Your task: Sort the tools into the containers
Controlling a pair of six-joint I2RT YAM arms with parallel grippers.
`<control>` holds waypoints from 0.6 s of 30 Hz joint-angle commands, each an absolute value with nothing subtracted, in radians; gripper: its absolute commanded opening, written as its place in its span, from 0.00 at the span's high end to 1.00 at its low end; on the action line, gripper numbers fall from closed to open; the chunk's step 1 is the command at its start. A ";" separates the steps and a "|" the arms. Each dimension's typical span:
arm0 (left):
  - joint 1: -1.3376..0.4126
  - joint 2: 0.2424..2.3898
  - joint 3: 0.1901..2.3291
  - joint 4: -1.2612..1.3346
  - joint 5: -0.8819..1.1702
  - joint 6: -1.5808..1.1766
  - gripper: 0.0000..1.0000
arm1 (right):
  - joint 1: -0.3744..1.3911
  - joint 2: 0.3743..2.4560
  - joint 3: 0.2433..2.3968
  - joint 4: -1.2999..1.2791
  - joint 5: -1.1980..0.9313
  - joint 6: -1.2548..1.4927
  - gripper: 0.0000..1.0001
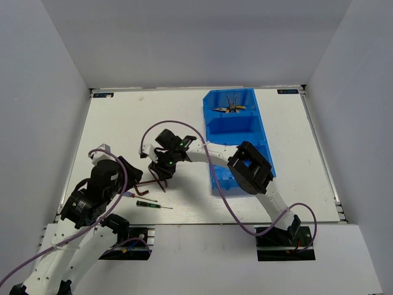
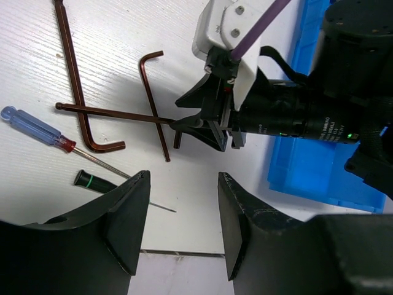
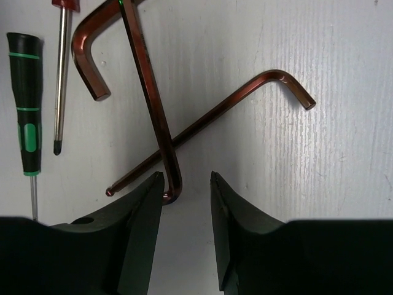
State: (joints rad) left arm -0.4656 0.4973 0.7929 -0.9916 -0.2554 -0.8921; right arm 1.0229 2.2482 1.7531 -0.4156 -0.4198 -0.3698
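Only the first part of the sorting is judged done. The pliers (image 1: 230,109) are seen in the far compartment (image 1: 244,97) of the blue bin (image 1: 262,132); two seem to lie there, though they are too small for this to be certain. The middle compartment (image 1: 233,130) appears bare, and the near compartment (image 1: 221,179) is largely hidden by the right arm, so its contents cannot be told. Everything else is out on the table (image 1: 184,117), left of the bin. Three dark brown hex keys are made out: a long hex key (image 2: 77,74), a shorter hex key (image 2: 153,110), and a crossing hex key (image 2: 116,114) laid over both. Just beside them lie the blue-handled screwdriver (image 2: 27,123) and the black-handled screwdriver (image 2: 92,180). The right gripper (image 3: 187,178) is lowered over the near end of the crossing hex key. Its jaws are parted and straddle that end, which sits against one finger, so no clamp is shown. The left gripper (image 2: 184,178) is held above the table near the screwdrivers, jaws apart and with nothing between them. By this reckoning the hex keys and both screwdrivers are left to be carried to the bin, and the hex key pick-up is the step in hand.
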 commanded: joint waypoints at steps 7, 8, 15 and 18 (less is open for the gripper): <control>-0.462 0.494 0.792 -0.994 -0.267 -0.897 0.42 | 1.032 2.276 1.733 -0.422 -0.410 -0.406 0.58; -0.462 0.494 0.792 -0.994 -0.267 -0.897 0.42 | 1.032 2.279 1.727 -0.419 -0.391 -0.413 0.58; -0.462 0.503 0.792 -1.003 -0.267 -0.897 0.42 | 1.048 2.287 1.660 -0.393 -0.227 -0.459 0.66; -0.462 0.503 0.792 -1.003 -0.276 -0.897 0.42 | 1.051 2.284 1.620 -0.373 -0.157 -0.463 0.72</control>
State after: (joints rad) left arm -0.4656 0.4984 0.7929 -0.9920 -0.2558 -0.8921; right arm 1.0431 2.2501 1.6943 -0.3302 -0.3145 -0.4324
